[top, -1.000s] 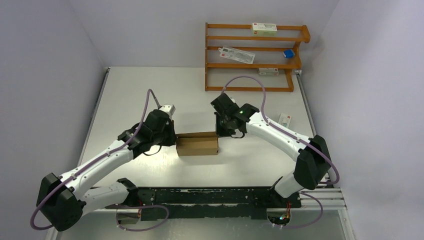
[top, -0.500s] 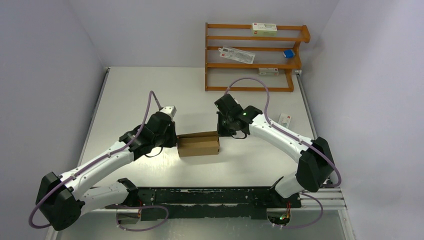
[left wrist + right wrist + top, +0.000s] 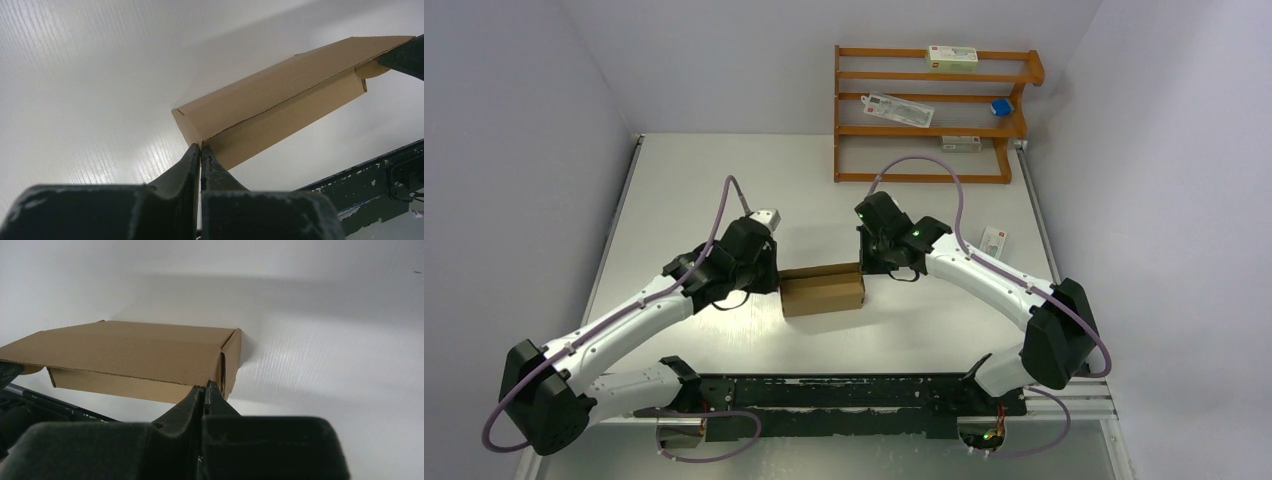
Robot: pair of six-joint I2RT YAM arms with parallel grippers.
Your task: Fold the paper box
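The paper box (image 3: 822, 290) lies open on the tabletop (image 3: 724, 180) well in front of the wooden rack (image 3: 921, 130), its right end in line with the rack's left post. The left hand (image 3: 776, 285) and the right hand (image 3: 861, 265), both clenched with their tips against opposite ends, probably brace it so it cannot slide while the end flaps are pressed home; whether either pinches a flap edge cannot be told. Its long axis runs roughly parallel to the rack's shelves, the right end angled slightly toward the rack.
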